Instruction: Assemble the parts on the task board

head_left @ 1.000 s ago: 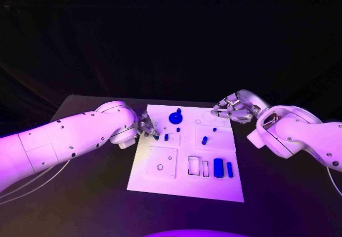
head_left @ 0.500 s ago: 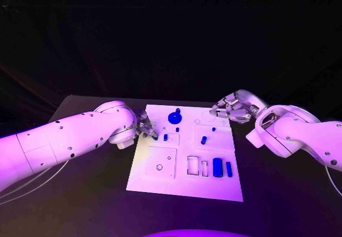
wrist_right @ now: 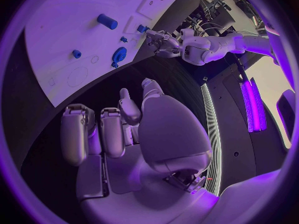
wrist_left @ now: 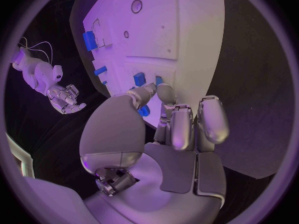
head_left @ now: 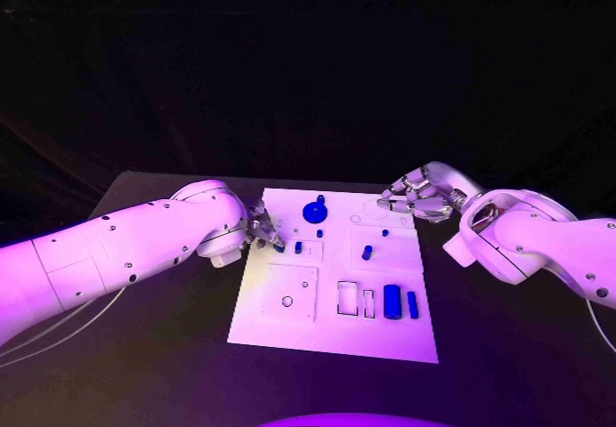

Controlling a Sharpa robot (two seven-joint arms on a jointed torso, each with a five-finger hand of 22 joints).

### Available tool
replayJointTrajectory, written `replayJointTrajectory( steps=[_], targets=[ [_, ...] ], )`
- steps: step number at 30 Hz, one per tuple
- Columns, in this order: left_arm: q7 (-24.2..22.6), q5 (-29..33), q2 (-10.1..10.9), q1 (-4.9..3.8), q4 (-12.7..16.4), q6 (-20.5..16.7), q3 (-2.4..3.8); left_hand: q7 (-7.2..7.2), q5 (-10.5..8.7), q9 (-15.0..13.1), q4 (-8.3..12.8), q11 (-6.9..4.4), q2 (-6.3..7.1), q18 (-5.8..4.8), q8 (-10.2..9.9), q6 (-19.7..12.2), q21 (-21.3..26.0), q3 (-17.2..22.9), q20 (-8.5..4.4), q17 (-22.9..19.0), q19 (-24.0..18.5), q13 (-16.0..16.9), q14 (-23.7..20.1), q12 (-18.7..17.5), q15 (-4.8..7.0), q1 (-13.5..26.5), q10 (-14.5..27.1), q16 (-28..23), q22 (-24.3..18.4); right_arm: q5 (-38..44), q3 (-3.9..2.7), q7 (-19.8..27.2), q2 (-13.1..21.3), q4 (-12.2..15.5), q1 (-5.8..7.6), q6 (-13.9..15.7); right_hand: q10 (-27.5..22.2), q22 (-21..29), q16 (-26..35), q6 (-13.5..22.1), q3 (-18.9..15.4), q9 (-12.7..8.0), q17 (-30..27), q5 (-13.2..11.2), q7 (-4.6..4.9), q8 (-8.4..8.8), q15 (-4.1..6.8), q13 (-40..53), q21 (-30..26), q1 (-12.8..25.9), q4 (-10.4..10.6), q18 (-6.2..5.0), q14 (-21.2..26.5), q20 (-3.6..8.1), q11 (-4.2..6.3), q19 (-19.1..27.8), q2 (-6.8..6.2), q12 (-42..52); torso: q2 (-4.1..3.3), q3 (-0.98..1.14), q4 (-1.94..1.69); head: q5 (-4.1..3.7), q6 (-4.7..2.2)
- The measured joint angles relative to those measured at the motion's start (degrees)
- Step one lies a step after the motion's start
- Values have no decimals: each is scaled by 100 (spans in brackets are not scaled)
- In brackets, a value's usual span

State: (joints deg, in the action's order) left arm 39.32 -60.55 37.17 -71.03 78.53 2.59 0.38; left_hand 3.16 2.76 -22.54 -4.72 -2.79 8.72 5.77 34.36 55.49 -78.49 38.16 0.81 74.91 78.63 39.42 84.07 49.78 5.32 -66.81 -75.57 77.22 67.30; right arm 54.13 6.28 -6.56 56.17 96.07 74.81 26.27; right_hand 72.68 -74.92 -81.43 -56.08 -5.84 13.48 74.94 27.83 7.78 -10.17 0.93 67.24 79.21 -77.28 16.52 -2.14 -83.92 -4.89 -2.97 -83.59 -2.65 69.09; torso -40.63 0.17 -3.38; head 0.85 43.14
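Mid-task by my reading: several blue parts (head_left: 392, 300) stand on the task board (head_left: 328, 329), the left hand (head_left: 263, 229) apparently pinches one at mid-left, and the right hand (head_left: 413, 201) hangs closed, holding nothing, upper right.

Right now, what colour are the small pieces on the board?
Blue, against the white task board; clearest on the parts in the head view.

Black table (head_left: 154, 356) filled lower half of head frame, dark backdrop (head_left: 308, 89) above. Pale cable (head_left: 58, 334) at lower left.
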Motion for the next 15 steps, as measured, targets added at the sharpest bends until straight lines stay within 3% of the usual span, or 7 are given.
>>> replayJointTrajectory(
  steps=[5, 9, 11, 13, 15],
  targets=[
    [9, 0, -18, -3, -35, 41, 2, 0, 0, -2, 98, -20, 65, 0, 70, 0, 0, 98, 0, 0, 0, -1, 0, 0, 0, 156, -20, 0, 13, -6, 0, 7, 1, 0, 0, -7, 0, 0, 0, 0, 0, 0, 0, 0, 0, 0, 0, 0, 0, 0, 0, 0, 0, 0, 0, 0, 0, 0, 0, 0, 1, -2, 0],
    [15, 0, -32, -3, -62, 57, 2, -2, 1, -56, -1, -26, 76, 0, 98, 1, 0, -2, 0, 0, 0, -1, -21, 34, 21, 253, -26, 0, 13, -11, 0, 11, 2, 0, 0, -10, 0, 0, 0, 0, 0, -1, -1, 0, 0, 0, 0, 0, 0, 0, 0, 0, 0, 0, 0, 0, 0, 0, -1, 0, 0, -9, -3],
    [17, 0, -39, -3, -70, 64, 2, -22, 1, -382, -47, -40, 104, 1, 101, 21, 0, -48, 0, -1, 0, 2, -21, 34, 21, 300, -40, 0, 12, -13, 0, 13, 2, 0, 0, -12, 0, 0, 0, 0, 0, 0, -1, 0, 0, 0, 0, 0, 0, 0, 0, 0, 0, 0, 0, 0, 0, 0, -1, 0, 0, -11, -4],
    [18, 3, -53, 0, -73, 71, -1, -24, 2, -935, -111, -42, 102, 1, 101, 22, 0, -117, 0, -1, 0, 11, -7, 41, 34, 372, -42, 0, 12, -16, 0, 17, 2, 0, 0, -14, 0, 1, 0, 2, -1, -1, -1, 0, -2, 0, 0, -13, 0, 0, 1, 0, 0, 0, 0, 0, 0, -24, -1, 0, 0, -12, -4],
    [18, 4, -64, 3, -79, 76, -3, -63, 2, -1126, -140, -52, 103, 1, 122, 62, 0, -196, -11, -1, 11, 11, 0, 60, 41, 374, -52, 0, 12, -21, 0, 20, 3, 0, 0, -15, 0, 1, 0, 21, -16, -1, -1, 0, -21, 0, 0, -13, 0, 1, 16, 0, 0, 0, 0, 0, 1, -24, -1, 0, 0, -17, -5]
  ],
)
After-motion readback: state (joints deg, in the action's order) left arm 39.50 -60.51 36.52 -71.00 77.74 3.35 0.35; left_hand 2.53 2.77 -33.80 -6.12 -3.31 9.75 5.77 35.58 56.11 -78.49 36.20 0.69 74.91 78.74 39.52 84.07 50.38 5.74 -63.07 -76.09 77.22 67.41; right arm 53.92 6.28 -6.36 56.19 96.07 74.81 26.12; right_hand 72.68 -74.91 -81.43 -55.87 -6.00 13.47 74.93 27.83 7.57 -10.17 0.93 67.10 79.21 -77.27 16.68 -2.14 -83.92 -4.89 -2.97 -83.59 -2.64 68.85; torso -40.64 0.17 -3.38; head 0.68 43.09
